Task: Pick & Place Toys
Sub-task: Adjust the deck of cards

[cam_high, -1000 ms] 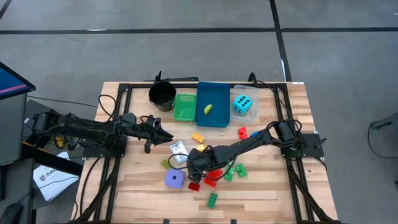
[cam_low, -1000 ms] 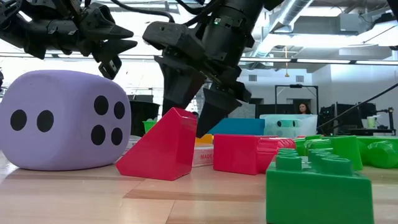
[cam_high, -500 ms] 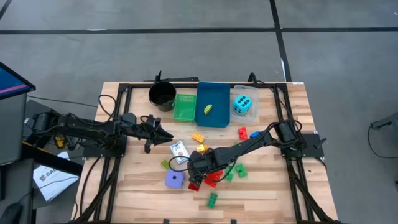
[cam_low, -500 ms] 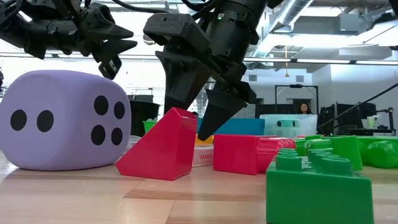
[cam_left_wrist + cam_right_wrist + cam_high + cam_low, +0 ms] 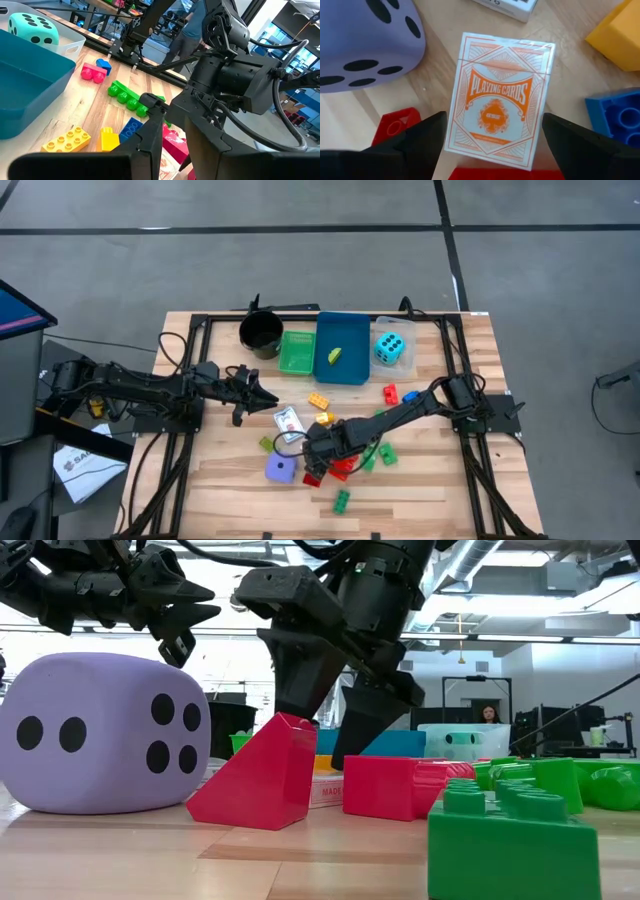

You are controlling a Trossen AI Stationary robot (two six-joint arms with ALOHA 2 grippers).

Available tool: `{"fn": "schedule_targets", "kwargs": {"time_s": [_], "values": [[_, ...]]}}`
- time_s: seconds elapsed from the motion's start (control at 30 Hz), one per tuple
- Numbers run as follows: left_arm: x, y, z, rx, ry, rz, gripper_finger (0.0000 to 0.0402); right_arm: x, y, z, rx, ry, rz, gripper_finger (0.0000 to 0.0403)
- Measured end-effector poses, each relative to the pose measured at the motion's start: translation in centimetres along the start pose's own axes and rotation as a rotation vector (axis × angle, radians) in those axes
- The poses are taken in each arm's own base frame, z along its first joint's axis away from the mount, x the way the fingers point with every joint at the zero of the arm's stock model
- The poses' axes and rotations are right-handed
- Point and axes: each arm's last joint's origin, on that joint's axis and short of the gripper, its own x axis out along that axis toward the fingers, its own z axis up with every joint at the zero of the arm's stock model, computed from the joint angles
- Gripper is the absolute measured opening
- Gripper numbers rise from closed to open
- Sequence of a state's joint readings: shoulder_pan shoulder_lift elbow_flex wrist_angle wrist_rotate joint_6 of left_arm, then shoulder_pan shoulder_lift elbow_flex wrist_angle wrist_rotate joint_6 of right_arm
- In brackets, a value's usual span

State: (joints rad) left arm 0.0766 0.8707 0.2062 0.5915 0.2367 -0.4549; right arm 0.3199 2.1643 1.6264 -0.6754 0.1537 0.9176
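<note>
Toys lie mid-desk [image 5: 420, 480]: two dice, purple [image 5: 281, 468] beside my open right hand [image 5: 318, 452] over a card pack [image 5: 498, 100], cyan [image 5: 392, 347] in a tray. My left hand [image 5: 262, 395], nearly closed, holds nothing.

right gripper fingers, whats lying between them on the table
A pack of playing cards with orange print lies flat between the open right gripper fingers, untouched. The right wrist view shows it.
</note>
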Motion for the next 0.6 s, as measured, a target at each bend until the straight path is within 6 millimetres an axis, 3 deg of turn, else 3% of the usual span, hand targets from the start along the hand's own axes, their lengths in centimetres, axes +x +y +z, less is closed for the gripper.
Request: {"fn": "schedule_targets", "kwargs": {"time_s": [0.3, 0.6], "values": [[0.0, 0.0, 0.0, 0.0, 0.0, 0.0, 0.0076, 0.1, -0.4, 0.1, 0.004, 0.008, -0.017, 0.0322], [0.0, 0.0, 0.0, -0.025, 0.001, 0.0, 0.0076, 1.9, -2.3, -0.1, 0.093, 0.101, 0.071, 0.0322]]}}
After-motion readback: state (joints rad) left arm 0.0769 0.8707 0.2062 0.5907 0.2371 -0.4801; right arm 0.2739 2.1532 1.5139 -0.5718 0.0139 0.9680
